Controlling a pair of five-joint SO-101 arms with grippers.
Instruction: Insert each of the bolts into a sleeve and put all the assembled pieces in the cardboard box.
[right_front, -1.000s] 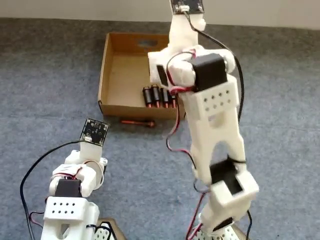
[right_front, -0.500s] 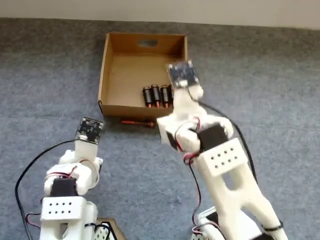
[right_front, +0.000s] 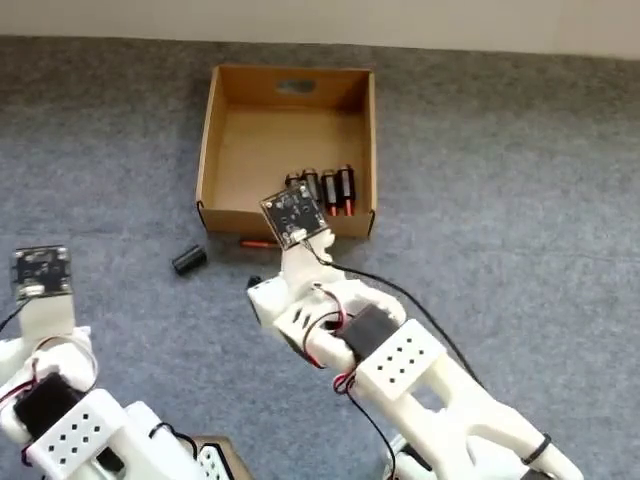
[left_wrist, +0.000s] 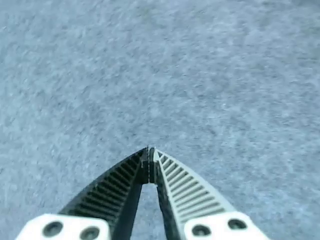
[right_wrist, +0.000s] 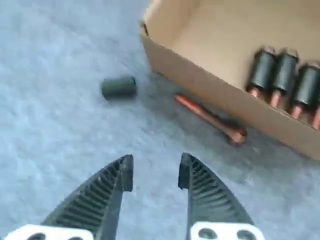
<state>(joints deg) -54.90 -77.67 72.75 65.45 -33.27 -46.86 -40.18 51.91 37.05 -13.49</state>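
Our left gripper (left_wrist: 150, 152) hangs over bare grey carpet (left_wrist: 210, 75), its toothed jaws pressed together at the tips with nothing between them. In the high view the left arm (right_front: 70, 435) sits at the lower left corner, well apart from the cardboard box (right_front: 209, 150).

Our right gripper (right_wrist: 155, 172) has its jaws apart, with a clear gap between the tips and nothing held. It hangs over the carpet just in front of the box's near wall.

Between this gripper and the box, a copper-coloured bolt (right_wrist: 210, 119) lies flat on the carpet, close beside the near wall and roughly along it. We cannot tell whether it touches the cardboard. A short dark sleeve (right_wrist: 119, 87) lies on its side on the carpet, apart from the bolt and near the box's corner.

Inside the box, the assembled pieces (right_wrist: 285, 75) lie side by side in a row against the near wall, dark sleeves with copper ends showing.
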